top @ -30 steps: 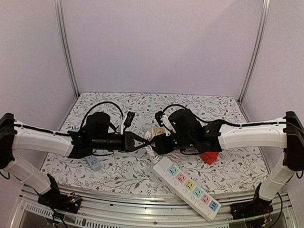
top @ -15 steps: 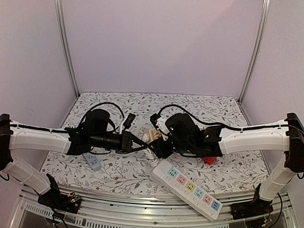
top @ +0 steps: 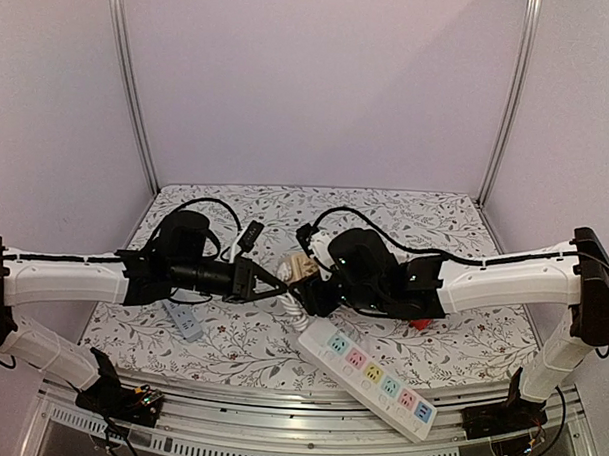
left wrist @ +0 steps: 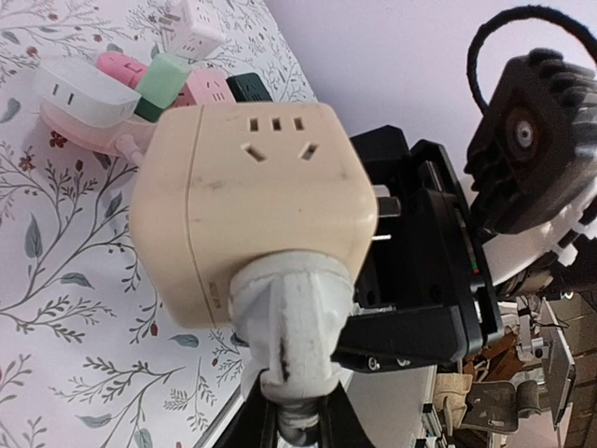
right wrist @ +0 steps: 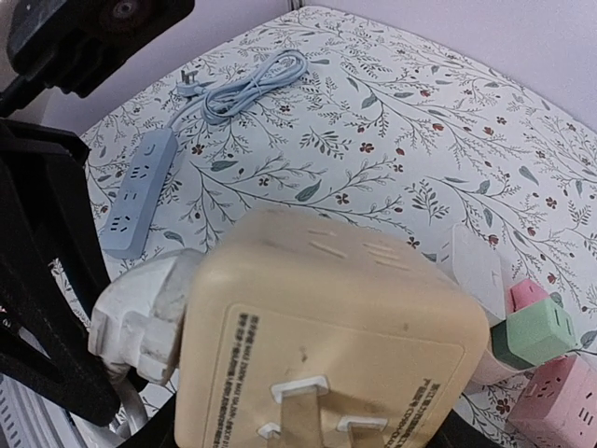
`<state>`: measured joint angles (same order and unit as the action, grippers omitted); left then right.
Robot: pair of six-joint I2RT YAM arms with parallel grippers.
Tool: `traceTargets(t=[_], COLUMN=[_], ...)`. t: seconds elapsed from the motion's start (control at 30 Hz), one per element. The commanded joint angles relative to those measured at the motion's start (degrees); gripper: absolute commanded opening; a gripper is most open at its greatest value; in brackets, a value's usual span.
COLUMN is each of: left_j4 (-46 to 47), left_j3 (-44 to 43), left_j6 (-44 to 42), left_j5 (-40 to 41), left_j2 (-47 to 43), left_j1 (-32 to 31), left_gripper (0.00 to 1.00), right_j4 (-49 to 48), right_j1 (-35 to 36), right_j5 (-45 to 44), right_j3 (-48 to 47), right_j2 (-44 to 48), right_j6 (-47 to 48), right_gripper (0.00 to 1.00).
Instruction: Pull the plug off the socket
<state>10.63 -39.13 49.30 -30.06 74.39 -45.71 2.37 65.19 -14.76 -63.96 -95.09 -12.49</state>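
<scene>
Beige cube socket (left wrist: 252, 205) clamped in right gripper (top: 313, 284); white plug (left wrist: 284, 317) pinched between jaws of left gripper (left wrist: 294, 427) — not yet out; next, straight pull.

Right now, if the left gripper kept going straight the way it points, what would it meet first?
The beige socket cube. The left gripper has its jaws shut on the white plug seated in it, so the cube lies directly ahead.

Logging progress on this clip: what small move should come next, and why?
Probably draw the left gripper straight back from the right gripper: it is shut on the white plug, which sits seated in the beige cube socket that the right gripper clamps.
</scene>
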Motion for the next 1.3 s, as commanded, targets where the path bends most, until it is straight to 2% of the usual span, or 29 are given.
traceTargets(t=[0.0,0.13,0.33,0.57,0.73,0.83,0.97,1.27], left_j4=[-2.0,-1.5,4.6,1.7,-1.1,1.7,5.6,5.2], left_j3=[1.5,3.3,9.1,10.1,8.5,9.3,9.2,6.1], left_j6=[-1.2,-3.3,-4.8,-6.4,-4.1,-1.3,1.8,4.8], left_j5=[3.1,4.8,6.6,4.9,3.8,3.1,0.3,-3.2], left_j2=[-3.2,-6.3,-11.5,-12.3,-9.9,-8.9,-7.7,-6.4], left_j1=[3.8,4.1,4.1,4.0,5.0,5.6,6.4,7.0], left_gripper=[0.0,0.0,0.0,0.0,0.0,0.0,0.0,0.0], right_j4=[-0.5,-0.5,0.2,1.6,1.3,1.5,2.5,3.8], right_j1=[0.1,-0.2,-0.8,-1.4,-1.3,-0.5,0.9,2.6], right_j5=[-3.3,-2.3,0.1,3.8,4.8,4.2,-0.2,-8.2], right_j3=[-0.2,-1.6,-5.7,-10.5,-10.0,-8.9,-6.8,-3.1], right_j2=[2.3,2.7,3.2,2.0,1.0,0.9,0.8,0.4], right_j6=[-3.2,-6.8,-14.1,-18.7,-16.1,-12.8,-8.7,-0.9], right_gripper=[0.02,0.02,0.04,0.06,0.05,0.05,0.05,0.04])
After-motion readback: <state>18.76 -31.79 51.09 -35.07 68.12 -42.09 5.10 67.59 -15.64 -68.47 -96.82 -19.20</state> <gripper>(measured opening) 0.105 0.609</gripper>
